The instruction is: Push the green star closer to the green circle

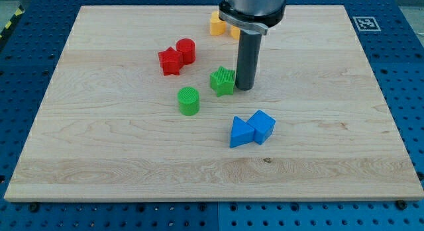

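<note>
The green star [222,81] lies near the middle of the wooden board. The green circle [189,100] stands just below and to the left of it, a small gap apart. My tip [244,87] rests on the board right against the star's right side. The rod rises from there to the arm's body at the view's top.
A red star [170,61] and a red circle [186,50] touch each other up and left of the green star. A blue triangle [241,132] and a blue cube [262,126] sit below my tip. Two yellow blocks [216,24] lie at the top, partly hidden by the arm.
</note>
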Robot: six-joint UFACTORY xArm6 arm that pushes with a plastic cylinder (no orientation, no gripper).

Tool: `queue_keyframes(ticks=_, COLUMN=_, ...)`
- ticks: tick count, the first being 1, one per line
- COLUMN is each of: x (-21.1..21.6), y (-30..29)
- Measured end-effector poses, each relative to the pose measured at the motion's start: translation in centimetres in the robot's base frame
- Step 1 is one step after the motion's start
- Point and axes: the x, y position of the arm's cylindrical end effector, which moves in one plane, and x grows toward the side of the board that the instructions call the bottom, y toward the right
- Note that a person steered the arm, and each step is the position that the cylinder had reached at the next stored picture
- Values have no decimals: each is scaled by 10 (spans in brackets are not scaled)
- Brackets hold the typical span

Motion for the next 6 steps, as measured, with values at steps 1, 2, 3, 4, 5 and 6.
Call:
queue_keyframes(ticks=1, x=-14, y=12)
queue_keyframes(ticks=2, x=-35, y=14)
queue_keyframes(ticks=3, x=-37, y=13)
queue_keyframes(ticks=4, x=-26, y=-2)
queue_keyframes(ticks=5, x=-26, y=-24)
queue_keyframes(ticks=6, x=-21, y=-40)
